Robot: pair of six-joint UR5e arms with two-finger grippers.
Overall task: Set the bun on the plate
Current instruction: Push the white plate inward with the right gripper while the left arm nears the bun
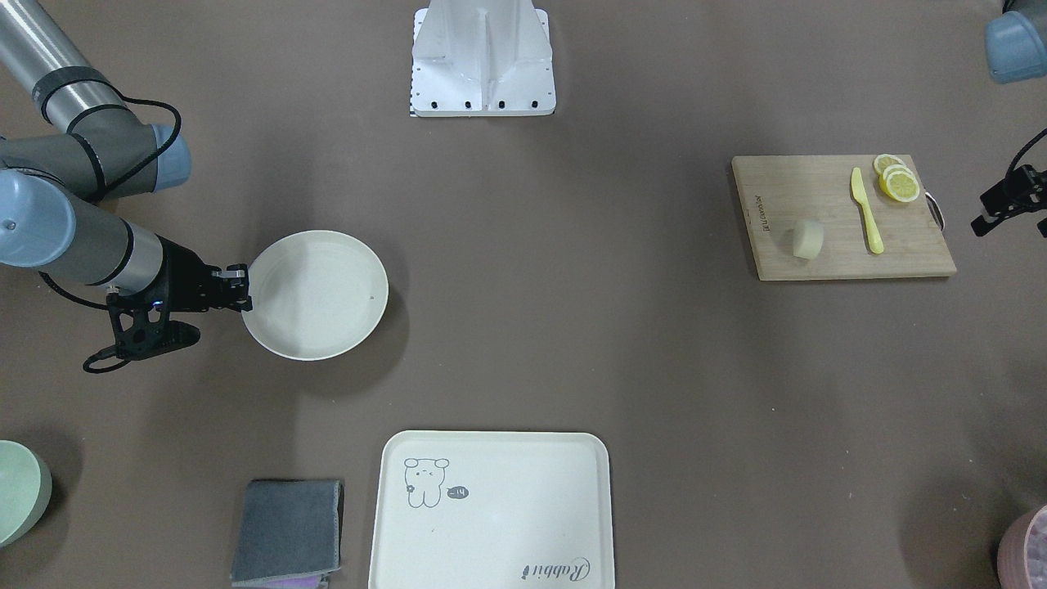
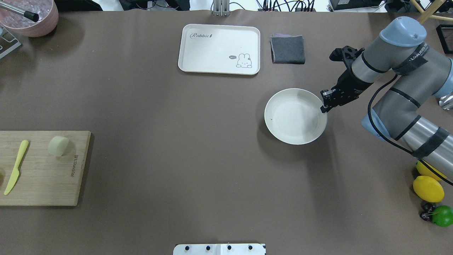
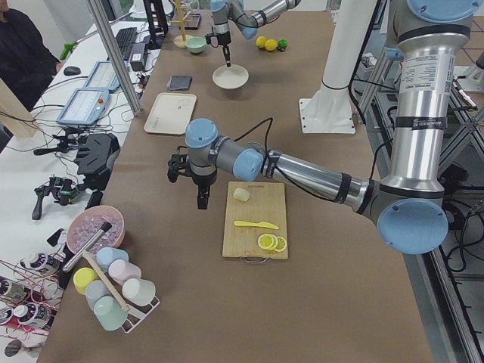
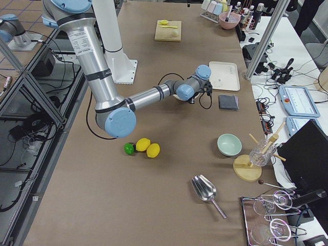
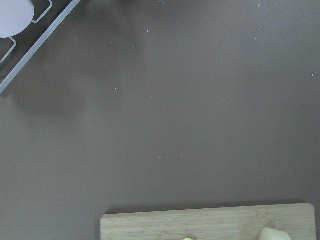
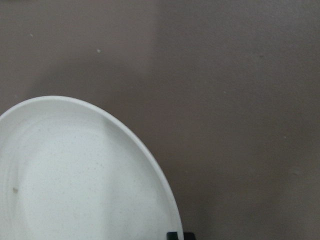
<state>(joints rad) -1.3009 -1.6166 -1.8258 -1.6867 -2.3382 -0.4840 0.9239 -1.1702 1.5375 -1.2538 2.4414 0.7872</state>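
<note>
The bun (image 1: 807, 240) (image 2: 58, 146) (image 3: 241, 194) lies on a wooden cutting board (image 1: 818, 196) (image 2: 46, 177), pale cream and free of both grippers. Its edge shows at the bottom right of the left wrist view (image 5: 275, 234). My left gripper (image 1: 994, 214) (image 3: 201, 203) hangs off the board's side, apart from the bun; it is open. The round cream plate (image 1: 315, 294) (image 2: 295, 117) (image 6: 75, 175) holds nothing. My right gripper (image 1: 244, 290) (image 2: 323, 107) points down at the plate's rim, its fingers closed on it.
A yellow knife (image 1: 865, 211) and lemon slices (image 1: 898, 182) share the board. A rectangular tray (image 2: 219, 47) and a grey cloth (image 2: 287, 49) lie on the far side. A green bowl (image 1: 16, 491), whole lemons (image 2: 428, 188) and a pink bowl (image 2: 32, 17) sit near the edges.
</note>
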